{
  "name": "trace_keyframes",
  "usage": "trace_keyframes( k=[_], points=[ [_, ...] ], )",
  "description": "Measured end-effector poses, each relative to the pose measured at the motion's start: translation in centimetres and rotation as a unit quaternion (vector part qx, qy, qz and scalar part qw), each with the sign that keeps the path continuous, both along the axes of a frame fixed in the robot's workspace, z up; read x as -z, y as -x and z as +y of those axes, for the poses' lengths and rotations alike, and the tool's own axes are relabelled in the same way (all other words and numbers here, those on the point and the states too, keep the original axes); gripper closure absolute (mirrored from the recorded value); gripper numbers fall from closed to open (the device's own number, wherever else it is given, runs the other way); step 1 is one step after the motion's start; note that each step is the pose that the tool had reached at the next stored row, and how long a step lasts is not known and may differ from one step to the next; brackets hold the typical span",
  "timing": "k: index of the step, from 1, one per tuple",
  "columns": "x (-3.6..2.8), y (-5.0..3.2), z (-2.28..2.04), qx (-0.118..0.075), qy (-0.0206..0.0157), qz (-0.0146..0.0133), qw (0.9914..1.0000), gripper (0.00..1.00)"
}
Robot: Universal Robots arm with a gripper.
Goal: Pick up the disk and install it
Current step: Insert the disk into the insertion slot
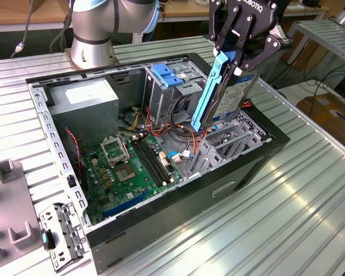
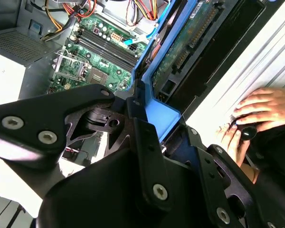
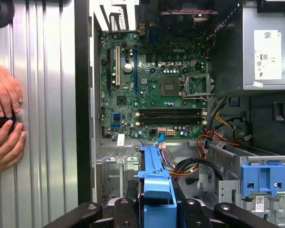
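Black jointed links of the jaws sit closest in both wrist views, matte metal studded with bright screw heads. The jaws are closed narrowly on the upper end of the disk (image 1: 231, 96), pinching its flat faces. The disk is a slim dark slab with a glossy bright-blue plastic frame along its edge. In the exterior view it hangs on end, tilted, over the open black case (image 1: 250, 167), with its lower end down by the perforated grey metal cage (image 1: 233, 138); whether it touches the cage is unclear. The second wrist view shows the green circuit board on the disk's underside, while the first wrist view looks straight down the blue frame. Inside the case lie a green motherboard (image 3: 152, 80), a plain grey power supply (image 3: 266, 47), loose orange and red cables (image 3: 213, 137) and a broad light-blue latch plate (image 3: 268, 178). The case rests on a ribbed aluminium counter (image 1: 264, 230). The wrist views also take in a person's hands (image 3: 4, 92) resting on that counter beside the case, around a small black object.
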State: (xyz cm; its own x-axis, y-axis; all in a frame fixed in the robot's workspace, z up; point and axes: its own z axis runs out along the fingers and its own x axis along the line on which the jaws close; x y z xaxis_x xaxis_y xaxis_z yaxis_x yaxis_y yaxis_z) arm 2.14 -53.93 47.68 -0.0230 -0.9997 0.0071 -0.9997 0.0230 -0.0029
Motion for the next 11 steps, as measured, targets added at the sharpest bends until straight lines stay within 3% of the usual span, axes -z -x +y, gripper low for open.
trace_keyframes(
  k=[7, 11],
  points=[
    [0.0, -0.37, 0.0, 0.0, 0.0, 0.0, 1.0, 0.63],
    [0.02, -1.82, 0.0, 0.0, 0.0, 0.0, 1.0, 0.63]
  ],
)
